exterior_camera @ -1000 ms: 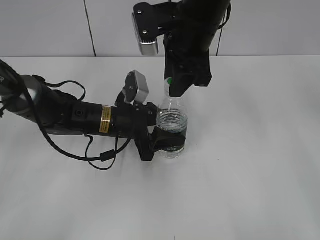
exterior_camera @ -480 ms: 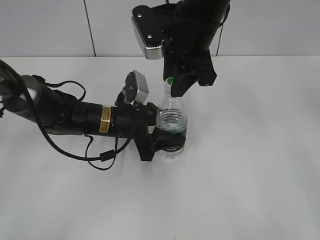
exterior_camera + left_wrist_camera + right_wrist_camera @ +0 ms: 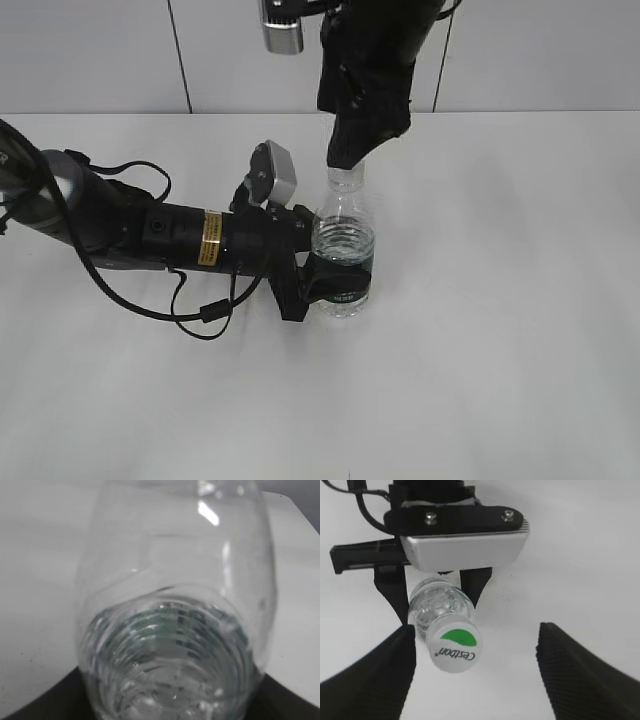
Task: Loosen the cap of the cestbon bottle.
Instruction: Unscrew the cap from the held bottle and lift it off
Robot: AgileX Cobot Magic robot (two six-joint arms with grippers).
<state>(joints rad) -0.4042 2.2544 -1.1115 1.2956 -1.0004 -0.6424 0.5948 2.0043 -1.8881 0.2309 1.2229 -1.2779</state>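
Note:
The cestbon bottle (image 3: 345, 240) stands upright on the white table, clear with a dark green label band low down. My left gripper (image 3: 328, 282) reaches in from the left and is shut on its lower body. In the left wrist view the bottle (image 3: 175, 630) fills the frame between the jaws (image 3: 165, 707). My right gripper (image 3: 352, 150) hangs over the neck, and its fingers hide the top of the cap in the exterior view. In the right wrist view the white cap (image 3: 456, 647), with a green patch and "Cestbon" print, lies between the open fingers (image 3: 475, 675), close to the left one and not gripped.
The white table (image 3: 500, 300) stretches to the right and front of the bottle. A black cable (image 3: 190, 300) loops on the table under the left arm. A white panelled wall (image 3: 100, 50) stands behind the table.
The right wrist has turned and lifted, and its camera housing has swung up toward the top edge. The cap's green spot no longer shows in the exterior view. The left arm and the bottle have not moved.

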